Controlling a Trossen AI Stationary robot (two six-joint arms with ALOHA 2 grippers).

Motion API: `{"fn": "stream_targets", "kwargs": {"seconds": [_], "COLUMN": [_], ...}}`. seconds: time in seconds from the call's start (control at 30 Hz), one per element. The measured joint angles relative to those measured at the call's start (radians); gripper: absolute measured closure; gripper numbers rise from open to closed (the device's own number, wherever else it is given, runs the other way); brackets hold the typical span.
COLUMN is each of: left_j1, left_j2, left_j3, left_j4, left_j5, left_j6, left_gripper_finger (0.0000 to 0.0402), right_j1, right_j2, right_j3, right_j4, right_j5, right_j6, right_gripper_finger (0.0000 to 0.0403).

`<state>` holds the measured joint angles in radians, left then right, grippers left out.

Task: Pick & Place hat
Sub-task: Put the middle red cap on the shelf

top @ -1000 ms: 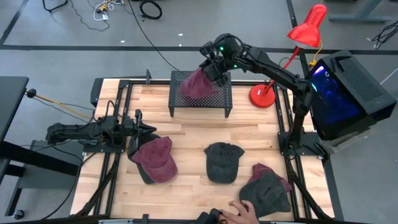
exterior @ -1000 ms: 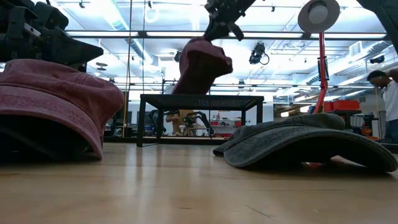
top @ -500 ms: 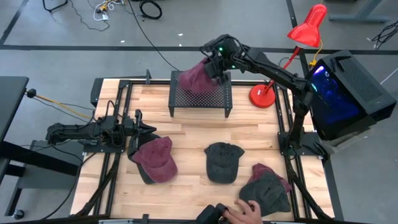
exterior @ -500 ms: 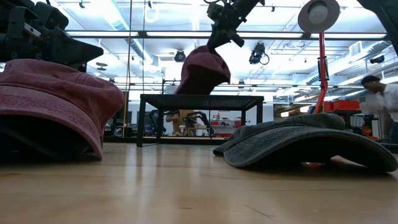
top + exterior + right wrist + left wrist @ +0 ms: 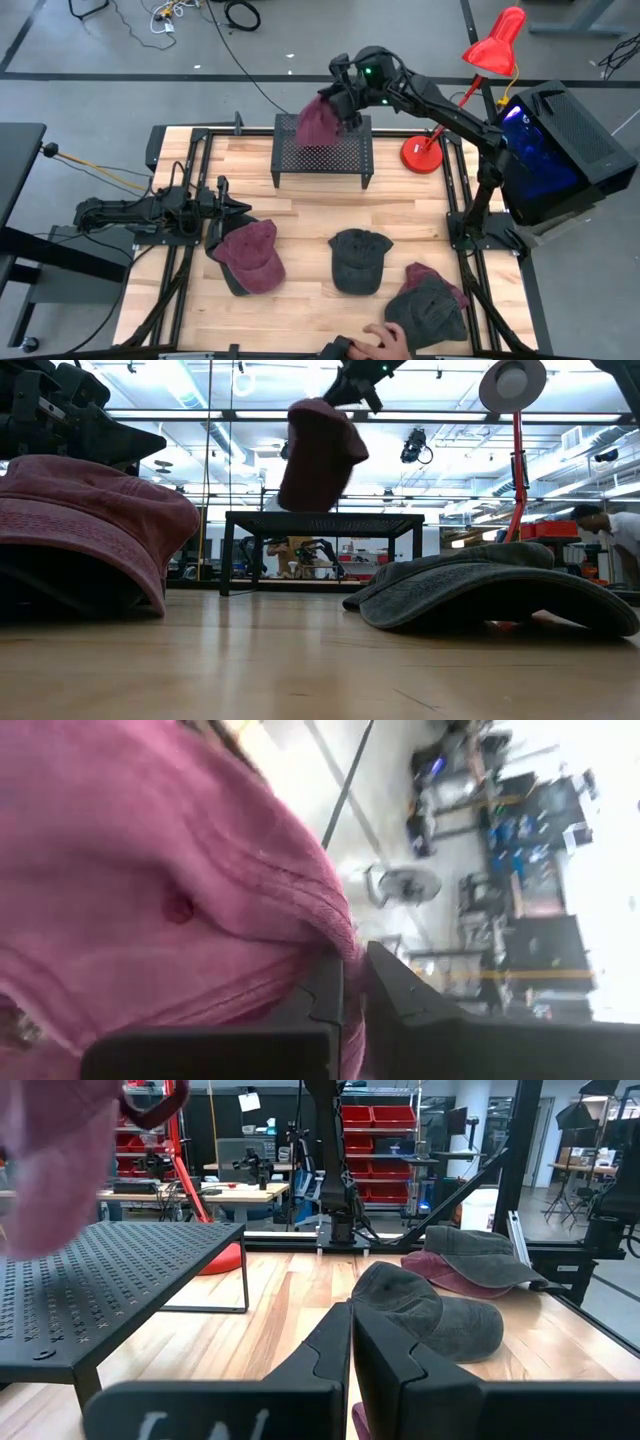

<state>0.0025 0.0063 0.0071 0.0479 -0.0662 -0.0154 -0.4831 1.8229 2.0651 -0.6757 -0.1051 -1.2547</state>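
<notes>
From my station, the left end effector [image 5: 243,208] was held above the wooden counter's [image 5: 300,215] left side, fingers pressed together, just beside a maroon cap [image 5: 252,253]. At the far edge stood a black mesh stand [image 5: 322,152]; above it the right end effector [image 5: 338,103] pinched the maroon hat [image 5: 318,121], lifted clear of the stand. A grey cap [image 5: 358,259] lay mid-counter, two stacked caps [image 5: 430,299] right of it, a hand [image 5: 388,340] at the near edge. A red lamp [image 5: 470,80] stood far right, grey floor around.
</notes>
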Motion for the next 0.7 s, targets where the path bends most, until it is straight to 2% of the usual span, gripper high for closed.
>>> {"fn": "stream_targets", "kwargs": {"seconds": [0.3,0.53,0.7], "left_j1": [0.000,0.000,0.000], "left_j2": [0.000,0.000,0.000], "left_j3": [0.000,0.000,0.000], "left_j4": [0.000,0.000,0.000], "left_j5": [0.000,0.000,0.000], "left_j6": [0.000,0.000,0.000], "left_gripper_finger": [0.0381,0.0381,0.0381], "right_j1": [-0.004,-0.030,-0.037], "right_j2": [0.006,0.046,0.097], "right_j3": [0.000,0.001,0.001], "right_j4": [0.116,0.158,0.285], "right_j5": [-0.267,-0.359,-0.420], "right_j6": [-0.006,-0.010,0.020], "right_gripper_finger": [0.0391,0.0389,0.0392]}}
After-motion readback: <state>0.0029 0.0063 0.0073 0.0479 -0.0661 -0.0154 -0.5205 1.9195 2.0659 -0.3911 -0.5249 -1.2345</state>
